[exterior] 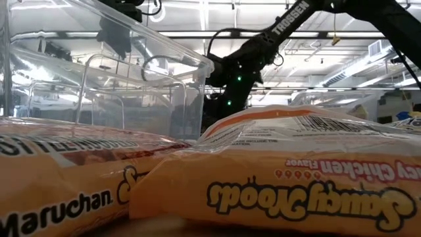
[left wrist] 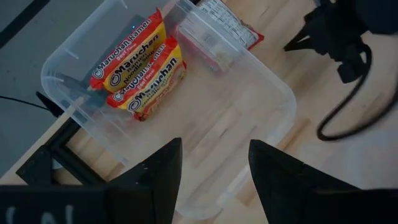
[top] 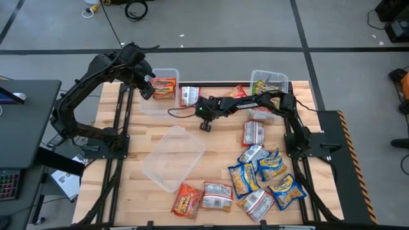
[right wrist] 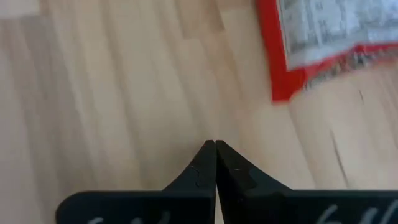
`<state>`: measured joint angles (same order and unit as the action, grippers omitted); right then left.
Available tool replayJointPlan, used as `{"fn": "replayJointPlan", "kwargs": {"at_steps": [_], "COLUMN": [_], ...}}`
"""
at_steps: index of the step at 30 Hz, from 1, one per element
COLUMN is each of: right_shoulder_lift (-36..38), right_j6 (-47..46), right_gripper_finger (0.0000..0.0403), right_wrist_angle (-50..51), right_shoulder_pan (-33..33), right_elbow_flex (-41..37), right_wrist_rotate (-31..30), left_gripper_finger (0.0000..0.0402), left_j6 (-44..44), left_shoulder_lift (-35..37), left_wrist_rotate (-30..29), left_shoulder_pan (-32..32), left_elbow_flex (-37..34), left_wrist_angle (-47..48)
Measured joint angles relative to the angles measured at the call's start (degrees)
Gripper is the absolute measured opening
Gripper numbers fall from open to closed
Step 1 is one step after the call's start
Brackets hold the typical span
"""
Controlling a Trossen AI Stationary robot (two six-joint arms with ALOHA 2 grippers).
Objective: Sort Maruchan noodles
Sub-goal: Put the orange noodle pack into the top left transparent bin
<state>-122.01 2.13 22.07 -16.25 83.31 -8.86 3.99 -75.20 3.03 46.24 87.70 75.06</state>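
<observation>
Red-edged noodle packet point(right wrist: 323, 43) lies on the wood just beside my right gripper point(right wrist: 215, 163), whose fingers are pinched together on nothing. My left gripper point(left wrist: 214, 171) hangs with fingers apart over the far-left bin point(left wrist: 273, 93), where two orange packets point(left wrist: 140, 74) lie; that wrist view shows both clearly.

We list the tabletop point(top: 211, 160): pale wood in jointed strips, smooth, with a low sheen. Bins point(left wrist: 249, 112): clear plastic, glossy, catching light on rims and walls. Maruchan noodles point(left wrist: 140, 71): crinkly plastic film packets, shiny, printed orange-red; others point(top: 271, 182) blue-and-yellow, equally glossy. We note the left hand point(left wrist: 214, 171) and right hand point(right wrist: 215, 163): dark matt fingers, seemingly hard plastic. Arms: dark, dull finish. Frame rails: black, matt metal.
</observation>
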Motion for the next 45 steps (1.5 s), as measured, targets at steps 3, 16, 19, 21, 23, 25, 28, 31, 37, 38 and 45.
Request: {"fn": "replayJointPlan", "kwargs": {"at_steps": [3,16,19,21,23,25,28,31,37,38,45], "right_shoulder_lift": [0.75,1.33,1.34,1.35,1.35,1.35,1.19,1.13,-3.34,-3.98,-4.51], "right_j6": [-3.59,-25.34,-23.77,-21.27,-19.01,-17.61,-17.32,-16.10,-14.80,-14.55,-16.86], "right_gripper_finger": [0.0005,0.0110,0.0144,0.0168,0.0192,0.0215,0.0246,0.0266,0.0257,0.0253,0.0213], "right_wrist_angle": [0.58,-25.82,-35.96,-40.97,-44.75,-47.87,-51.54,-56.66,-59.20,-59.43,-57.86], "right_shoulder_pan": [2.16,2.79,3.10,3.12,3.04,2.63,1.52,0.27,0.32,0.68,1.14], "right_elbow_flex": [-0.25,-10.21,-13.45,-15.65,-17.42,-19.30,-21.73,-23.19,-20.95,-20.52,-20.13], "right_wrist_rotate": [-5.82,-12.81,-14.02,-14.19,-14.54,-16.42,-18.45,-18.36,-17.23,-18.64,-20.99], "left_gripper_finger": [0.0189,0.0189,0.0189,0.0189,0.0189,0.0189,0.0189,0.0189,0.0189,0.0189,0.0189], "left_j6": [0.11,0.26,-0.57,-1.04,-1.86,-2.64,-4.09,-5.33,-7.35,-8.11,-11.30], "left_shoulder_lift": [0.00,9.42,11.65,12.90,14.05,15.01,15.93,16.55,16.81,16.81,16.83], "left_wrist_rotate": [0.02,-0.61,-0.65,-0.66,-0.63,-0.66,-0.67,-0.71,-0.86,-0.93,-3.15], "left_shoulder_pan": [0.00,-0.16,-0.56,-0.76,-0.91,-1.24,-1.84,-2.80,-5.27,-5.79,-9.84], "left_elbow_flex": [0.00,-0.02,-0.02,-0.02,-0.02,-0.02,-0.02,-0.01,-0.02,0.00,0.00], "left_wrist_angle": [0.68,0.13,-0.14,-0.18,-0.19,-0.21,-0.30,-0.34,-0.69,-0.69,-0.76]}}
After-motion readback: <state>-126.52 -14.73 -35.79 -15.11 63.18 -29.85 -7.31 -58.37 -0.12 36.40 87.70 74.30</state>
